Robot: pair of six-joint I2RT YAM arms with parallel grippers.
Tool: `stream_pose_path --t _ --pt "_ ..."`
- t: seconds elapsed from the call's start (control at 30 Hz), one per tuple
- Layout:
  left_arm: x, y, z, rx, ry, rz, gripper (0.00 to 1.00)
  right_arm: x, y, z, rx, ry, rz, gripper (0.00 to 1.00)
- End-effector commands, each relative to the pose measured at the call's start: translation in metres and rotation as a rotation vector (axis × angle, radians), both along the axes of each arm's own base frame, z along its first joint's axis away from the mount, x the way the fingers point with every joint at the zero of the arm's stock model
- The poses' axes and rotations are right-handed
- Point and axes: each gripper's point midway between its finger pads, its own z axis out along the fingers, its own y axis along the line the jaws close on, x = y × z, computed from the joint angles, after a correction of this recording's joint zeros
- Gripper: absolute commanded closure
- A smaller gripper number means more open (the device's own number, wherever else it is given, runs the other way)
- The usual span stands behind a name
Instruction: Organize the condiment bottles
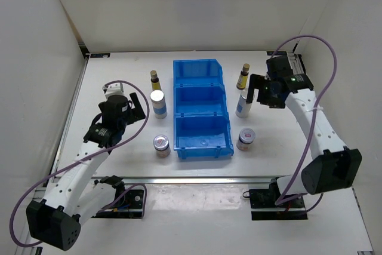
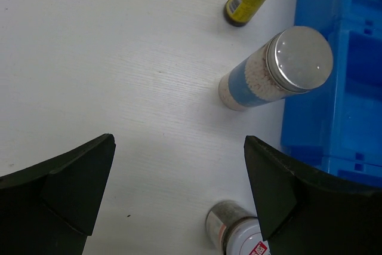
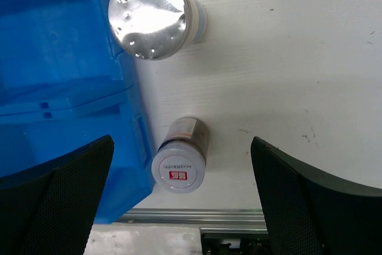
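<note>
The blue bin (image 1: 202,108) sits mid-frame and splits the bottles. An amber bottle (image 1: 154,79), white cylinder (image 1: 158,103) and jar (image 1: 161,145) stand left of it, a matching trio (image 1: 242,104) right. The left gripper (image 2: 179,144) and right gripper (image 3: 182,144) hang spread wide, empty.

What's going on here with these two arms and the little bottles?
Sorting is only beginning: the blue bin holds nothing yet. Left of it stand the left amber bottle, left white cylinder and left jar; right of it, the right amber bottle, right white cylinder and right jar. The left claw and right claw are open and empty, each near the cylinder and jar on its side.
</note>
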Motion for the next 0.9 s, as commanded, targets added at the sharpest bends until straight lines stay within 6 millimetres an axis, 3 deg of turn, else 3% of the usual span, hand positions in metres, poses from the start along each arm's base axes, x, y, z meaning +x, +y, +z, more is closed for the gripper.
stream_pose_path --t 0.0,0.2,0.53,0.6,0.67,0.83,0.87 --pt "-0.001 0.007 -0.002 0.025 -0.013 0.023 0.00 0.019 -0.004 -0.003 -0.075 -0.025 0.003 0.02" --pt "-0.003 0.007 -0.013 0.010 0.012 0.037 0.00 0.043 0.007 -0.033 -0.117 0.008 0.016 0.02" --pt "0.000 0.010 -0.011 0.046 0.028 0.041 0.00 0.097 0.017 -0.049 -0.166 0.016 0.023 0.03" --pt "0.002 0.009 -0.010 0.046 0.030 0.041 0.00 0.101 0.018 -0.053 -0.168 0.023 0.024 0.07" --pt "0.002 0.011 -0.013 0.062 0.038 0.043 0.00 0.102 0.020 -0.058 -0.164 0.041 0.030 0.21" --pt "0.003 0.013 -0.006 0.068 0.020 0.047 0.00 0.098 0.029 -0.064 -0.144 0.068 0.057 0.36" --pt "0.003 0.013 -0.006 0.068 0.020 0.047 0.00 0.097 0.029 -0.060 -0.141 0.058 0.057 0.47"
